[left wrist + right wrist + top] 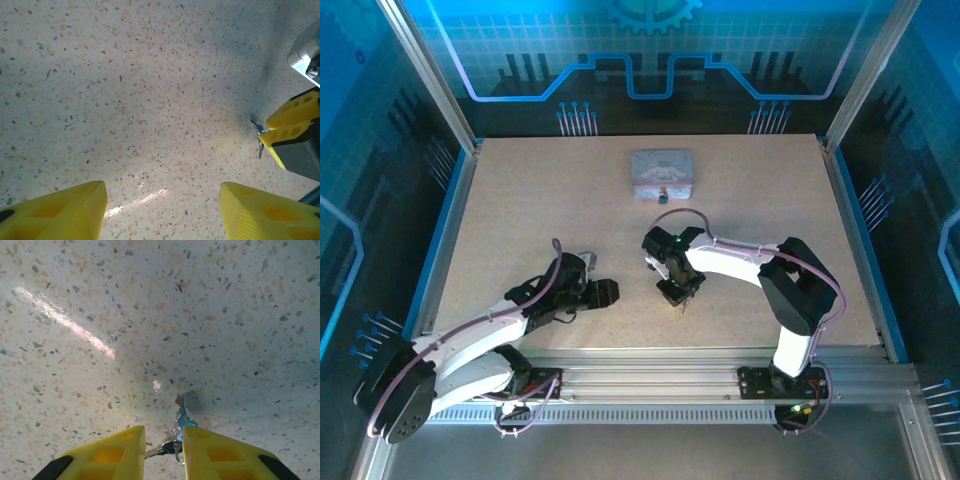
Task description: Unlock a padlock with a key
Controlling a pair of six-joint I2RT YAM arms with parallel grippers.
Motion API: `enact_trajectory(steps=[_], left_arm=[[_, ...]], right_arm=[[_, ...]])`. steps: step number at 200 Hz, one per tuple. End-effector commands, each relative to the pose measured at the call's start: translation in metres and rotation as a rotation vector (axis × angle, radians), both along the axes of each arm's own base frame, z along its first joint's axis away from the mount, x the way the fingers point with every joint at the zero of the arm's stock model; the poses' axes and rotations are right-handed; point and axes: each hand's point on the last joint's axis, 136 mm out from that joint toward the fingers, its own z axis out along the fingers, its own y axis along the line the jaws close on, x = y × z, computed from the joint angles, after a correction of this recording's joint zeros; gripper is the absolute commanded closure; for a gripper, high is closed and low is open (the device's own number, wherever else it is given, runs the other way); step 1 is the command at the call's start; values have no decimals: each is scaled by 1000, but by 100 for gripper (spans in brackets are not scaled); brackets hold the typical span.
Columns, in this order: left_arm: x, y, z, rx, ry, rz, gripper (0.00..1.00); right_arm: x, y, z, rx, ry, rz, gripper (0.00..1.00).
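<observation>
The key [181,412], a thin bluish sliver on a small ring with a darker key lying crosswise, stands on the table between my right gripper [164,450] fingers. The jaws are narrowed onto the bunch, the upright key against the right finger. From above, the right gripper [680,292] points down at the table's middle with the key [683,306] at its tips. In the left wrist view the key [259,134] pokes out from the right gripper's yellow fingertips [292,110]. The padlock [661,192] is a tiny dark speck at the tin's front. My left gripper [162,210] hangs open over bare table, left of the right one [605,293].
A rounded silver-grey tin [662,172] sits at the back centre of the speckled table [540,220]. Aluminium frame posts and blue walls close in the table's sides. The arms' mounting rail [650,375] runs along the near edge.
</observation>
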Motion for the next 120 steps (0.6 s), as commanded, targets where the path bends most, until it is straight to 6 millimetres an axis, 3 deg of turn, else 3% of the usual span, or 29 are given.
enact_trajectory(steps=[1,120], left_arm=[[0,-7,1,-2,-4,-33,38],[3,-11,-5,4,7,-48,37]], right_arm=[[0,-3,-2,-27,25,7,72],[-7,-19,-10,-90,41,6,67]])
